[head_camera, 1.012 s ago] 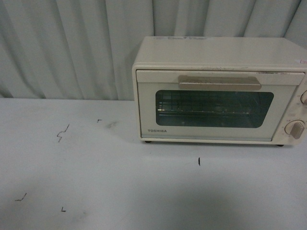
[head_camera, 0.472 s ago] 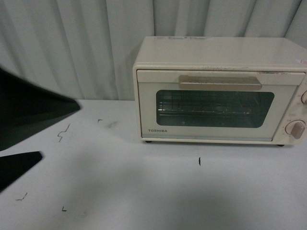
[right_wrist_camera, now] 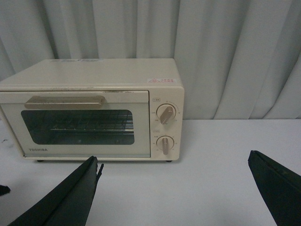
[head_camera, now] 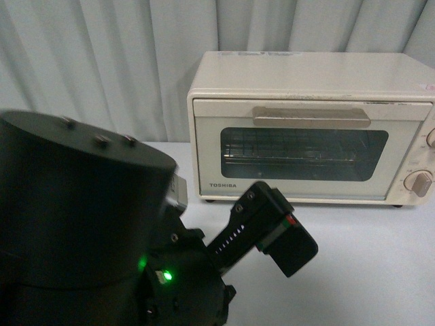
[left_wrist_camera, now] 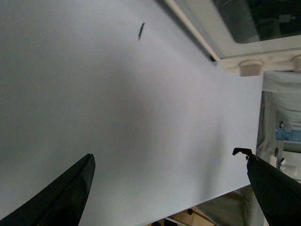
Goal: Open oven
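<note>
Left arm (head_camera: pixel 81 224) swings in, a smooth black cylinder filling lower left; one boxy cream oven (head_camera: pixel 306 129) upper right on the desk (head_camera: pixel 367 258), glass door shut. Left wrist: left gripper (left_wrist_camera: pixel 165 155) spread wide. Right wrist: right gripper (right_wrist_camera: pixel 174 160) wide, two round knobs (right_wrist_camera: pixel 165 114).

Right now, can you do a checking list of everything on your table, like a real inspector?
Surface: pale grey flat tabletop, smooth.
Job's things: small cream-white boxy toaster oven, glass door shut, beige bar handle untouched, two round knobs beside the door.
Clutter: nothing seen, only a small black pen mark.
Grippers: left tool open over the tabletop, holding nothing; right tool open, facing the oven front, apart from it; bulky black left arm fills much of the front view.
Cables: nothing seen.
Surroundings: pale pleated curtain behind the oven.
</note>
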Controlling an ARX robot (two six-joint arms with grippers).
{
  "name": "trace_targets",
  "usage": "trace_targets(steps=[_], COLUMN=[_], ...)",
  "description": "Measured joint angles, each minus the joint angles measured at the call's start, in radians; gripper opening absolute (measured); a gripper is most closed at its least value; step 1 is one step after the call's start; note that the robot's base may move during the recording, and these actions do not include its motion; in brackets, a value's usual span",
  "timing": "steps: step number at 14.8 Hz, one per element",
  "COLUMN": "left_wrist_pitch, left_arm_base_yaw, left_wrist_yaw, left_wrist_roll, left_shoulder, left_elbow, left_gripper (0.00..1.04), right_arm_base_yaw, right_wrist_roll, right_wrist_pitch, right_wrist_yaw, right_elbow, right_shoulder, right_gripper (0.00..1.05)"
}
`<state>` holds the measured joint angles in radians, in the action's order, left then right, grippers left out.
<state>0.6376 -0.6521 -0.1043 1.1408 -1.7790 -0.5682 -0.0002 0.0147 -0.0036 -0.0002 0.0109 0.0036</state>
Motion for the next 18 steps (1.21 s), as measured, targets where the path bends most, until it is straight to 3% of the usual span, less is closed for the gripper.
trace_targets(steps=[3, 7, 11, 18], left_wrist_pitch=[-0.005, 0.021, 0.049, 0.028], left_arm_base_yaw=[-0.013, 0.043, 0.101, 0.084], left_wrist_yaw=[0.058, 0.142, 0.151, 0.162], left_wrist_roll=[0.092, 0.195, 0.245, 0.246], left_shoulder=[-0.146, -0.230, -0.264, -0.271], left_elbow=[-0.064, -0.109, -0.114, -0.122], left_gripper=[0.98, 0.98, 0.98, 0.98], right_arm_base_yaw=[0.000, 0.000, 0.000, 0.000], right_wrist_roll=[0.000, 0.000, 0.000, 0.000], right_wrist_pitch=[0.000, 0.000, 0.000, 0.000], right_wrist_yaw=[0.000, 0.000, 0.000, 0.000], right_elbow=[0.000, 0.000, 0.000, 0.000], right_shoulder=[0.000, 0.000, 0.000, 0.000], right_gripper=[0.98, 0.98, 0.98, 0.98])
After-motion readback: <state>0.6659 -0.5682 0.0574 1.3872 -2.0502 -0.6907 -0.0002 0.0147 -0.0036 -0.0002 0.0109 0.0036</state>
